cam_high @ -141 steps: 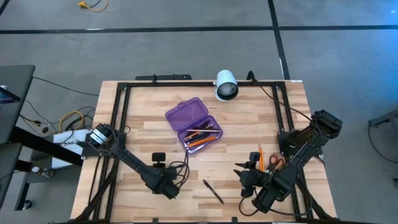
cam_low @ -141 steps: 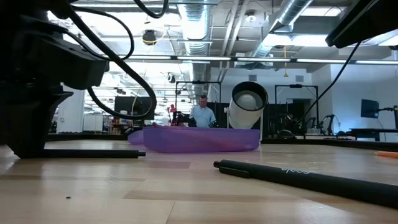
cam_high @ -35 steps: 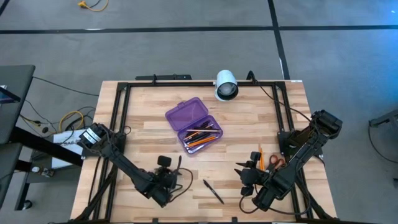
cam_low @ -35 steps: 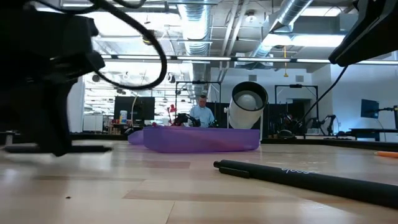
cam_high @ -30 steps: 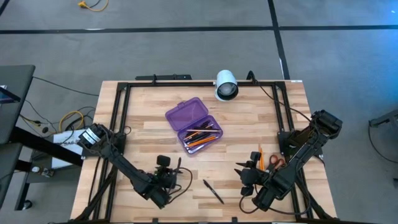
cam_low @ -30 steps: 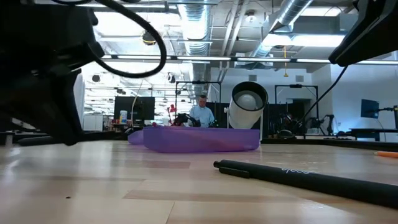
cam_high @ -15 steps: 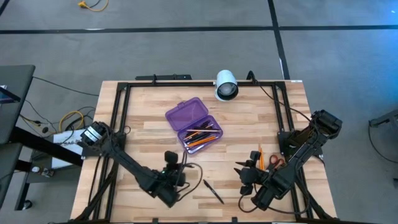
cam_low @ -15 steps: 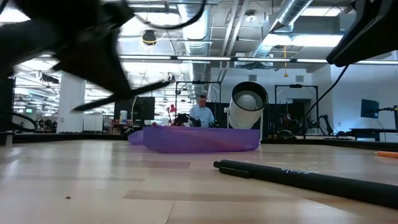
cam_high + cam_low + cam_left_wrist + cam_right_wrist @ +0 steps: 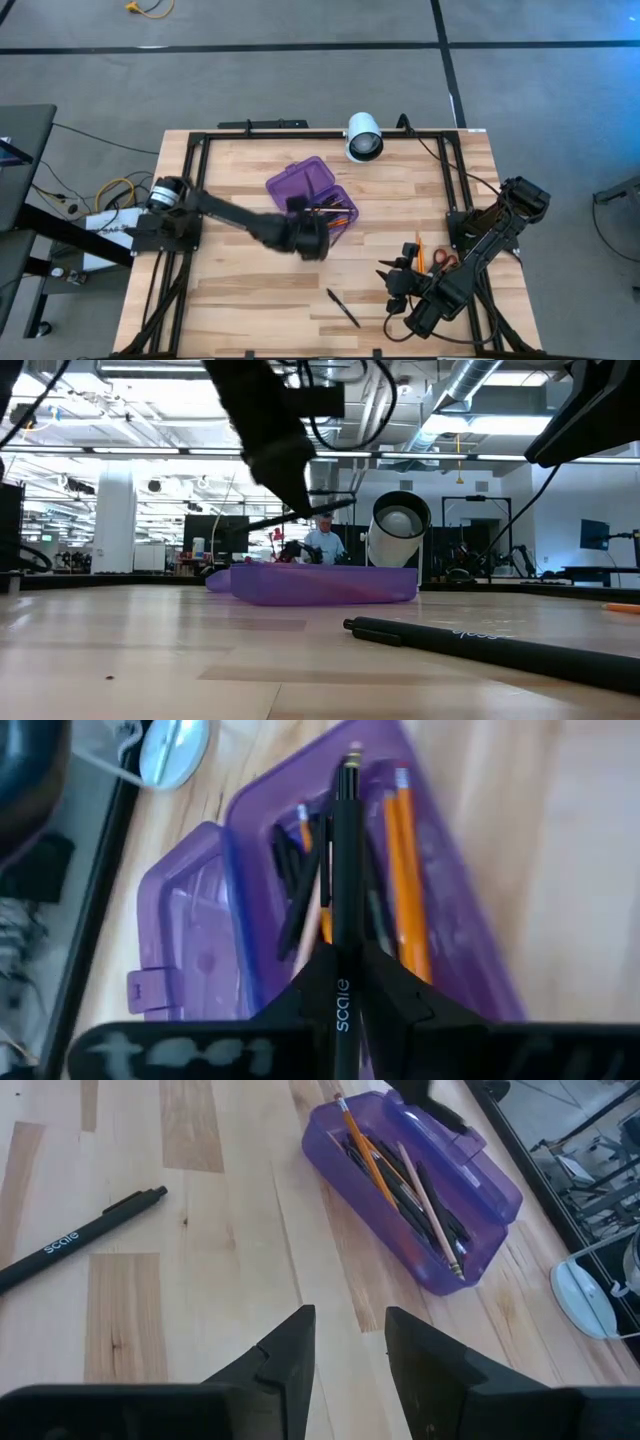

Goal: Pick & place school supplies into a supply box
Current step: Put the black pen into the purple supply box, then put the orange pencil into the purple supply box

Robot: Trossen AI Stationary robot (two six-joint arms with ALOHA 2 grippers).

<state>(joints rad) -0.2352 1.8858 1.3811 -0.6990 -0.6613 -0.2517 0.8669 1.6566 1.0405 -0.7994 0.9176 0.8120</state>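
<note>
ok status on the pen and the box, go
Left gripper shut on a black pen, held over the open purple box. Right gripper open, parked at the near right. Another pen lies on the table; nothing in the way.

Hidden under the left gripper (image 9: 305, 226) from above: part of the purple box (image 9: 300, 184). Cut off at the picture's edge near the right gripper (image 9: 349, 1342): one end of a loose black pen (image 9: 75, 1240). Blurred beyond the box: a person (image 9: 324, 542).

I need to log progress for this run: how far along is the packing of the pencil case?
Well under way. Done: several orange pencils and black pens already lie in the open purple pencil case. In hand: the left pincer is shut on a black pen, held over the case. Left: another black pen on the table, and two pencils and scissors beside the open, idle right pincer.
</note>
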